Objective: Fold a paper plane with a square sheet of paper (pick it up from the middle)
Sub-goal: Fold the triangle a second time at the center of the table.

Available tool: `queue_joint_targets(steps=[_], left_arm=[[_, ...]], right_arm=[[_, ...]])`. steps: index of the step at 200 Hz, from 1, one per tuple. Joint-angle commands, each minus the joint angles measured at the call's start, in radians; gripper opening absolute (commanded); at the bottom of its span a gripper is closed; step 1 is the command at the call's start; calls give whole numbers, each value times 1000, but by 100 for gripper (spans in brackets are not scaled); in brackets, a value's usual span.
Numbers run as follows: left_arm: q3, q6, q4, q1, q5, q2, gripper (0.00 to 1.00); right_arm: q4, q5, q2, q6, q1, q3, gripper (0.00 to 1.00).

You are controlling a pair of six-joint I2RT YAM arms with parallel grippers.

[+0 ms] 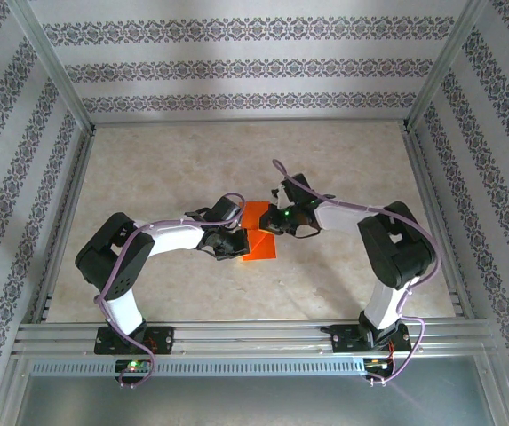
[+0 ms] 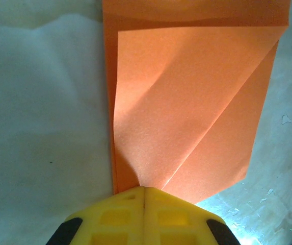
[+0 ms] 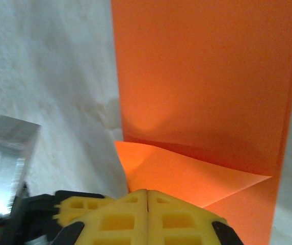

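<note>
Overhead, one pale table (image 1: 147, 169) takes up the floor of the cell, with patterned walls on its left, far and right sides.

Two arms are bolted at the near edge. The left arm (image 1: 161, 238) bends in from the left and the right arm (image 1: 361, 222) from the right, so they meet at mid-table.

One paper (image 1: 259, 232) lies there, orange-red and flat on the table, between the two wrists. It is partly folded. From the left wrist the paper (image 2: 186, 102) shows one triangular flap with a diagonal crease across it, and a straight band along its far edge. From the right wrist the paper (image 3: 202, 76) shows one small flap raised off the flat layer, casting a shadow under it.

Two grippers work it, one per arm. The left gripper (image 1: 236, 241) sits at the paper's left side and the right gripper (image 1: 276, 217) at the middle of its right side.

Each has two yellow fingers. The left gripper (image 2: 144, 190) has its jaws pressed together, pinching the flap's puckered corner. The right gripper (image 3: 147, 193) is likewise closed tight, but empty, over the raised flap.
</note>
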Motion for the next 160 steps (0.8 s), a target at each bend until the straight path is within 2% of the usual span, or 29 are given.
queue_joint_targets(steps=[1, 47, 106, 127, 160], left_arm=[[-25, 22, -150, 5, -42, 46, 0], [-37, 22, -155, 5, -45, 40, 0], [-40, 17, -162, 6, -55, 48, 0], [-33, 20, -163, 5, -55, 47, 0], [-26, 22, -166, 5, -49, 50, 0]], right_arm=[[14, -33, 42, -8, 13, 8, 0], [16, -20, 93, -24, -15, 12, 0], [7, -6, 75, -64, -153, -1, 0], [-2, 2, 24, -68, -138, 5, 0], [-6, 3, 3, -57, -52, -1, 0]])
